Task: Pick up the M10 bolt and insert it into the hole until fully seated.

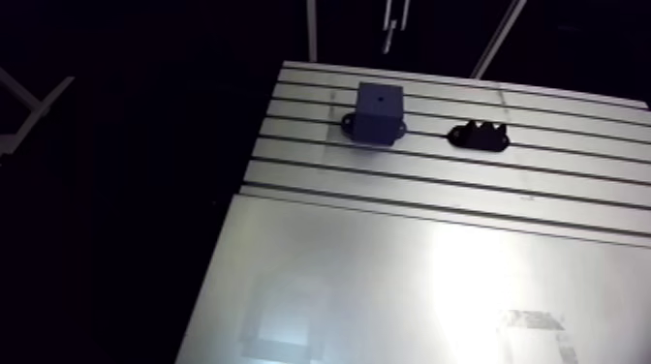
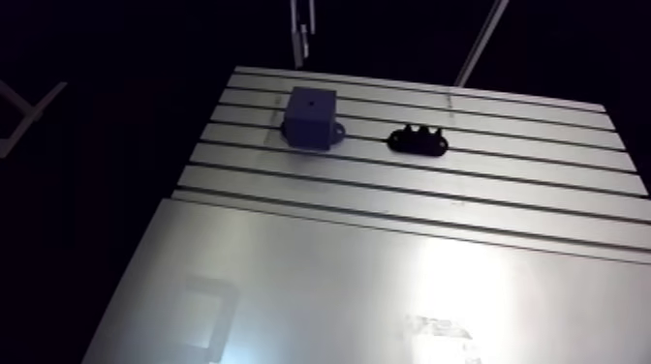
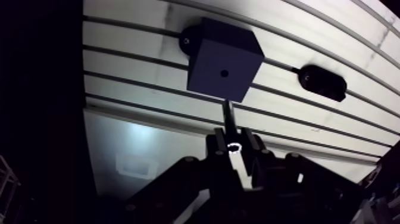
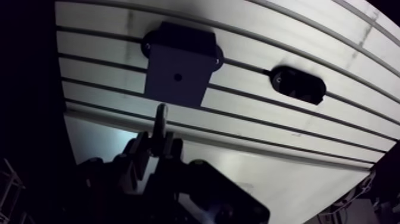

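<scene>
A dark blue block (image 3: 225,59) with a small round hole (image 3: 224,74) in its upper face is fixed on the slotted table (image 1: 407,184); the arm view shows the same block (image 1: 378,112). In the wrist view my gripper (image 3: 236,142) is shut on the M10 bolt (image 3: 228,118). Its dark shank sticks out ahead of the fingers toward the block, and its tip is just short of the block's near edge, apart from the hole. The arm view shows the gripper faintly at its top edge.
A black bolt holder (image 1: 480,136) with several sockets lies on the slotted table to the right of the block. A smooth metal plate (image 1: 387,290) covers the near part of the table. The table's left edge (image 1: 242,194) drops into darkness.
</scene>
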Tool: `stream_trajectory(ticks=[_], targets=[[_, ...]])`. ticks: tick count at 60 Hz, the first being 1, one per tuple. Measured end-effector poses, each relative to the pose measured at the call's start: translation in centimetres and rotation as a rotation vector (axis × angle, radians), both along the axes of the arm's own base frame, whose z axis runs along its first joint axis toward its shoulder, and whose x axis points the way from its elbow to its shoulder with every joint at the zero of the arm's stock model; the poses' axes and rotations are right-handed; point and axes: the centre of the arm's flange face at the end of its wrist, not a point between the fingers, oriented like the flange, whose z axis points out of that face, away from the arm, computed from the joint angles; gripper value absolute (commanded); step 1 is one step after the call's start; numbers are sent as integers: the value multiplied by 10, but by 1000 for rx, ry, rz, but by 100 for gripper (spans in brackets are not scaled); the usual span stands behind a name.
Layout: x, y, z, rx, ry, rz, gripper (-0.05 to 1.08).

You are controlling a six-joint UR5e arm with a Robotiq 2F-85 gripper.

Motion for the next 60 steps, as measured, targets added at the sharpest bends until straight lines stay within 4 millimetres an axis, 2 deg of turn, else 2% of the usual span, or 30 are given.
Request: stream_trajectory(ticks=[24, 60], targets=[[-8, 0, -24, 5, -22, 0, 108], [-9, 0, -42, 13, -56, 2, 108]])
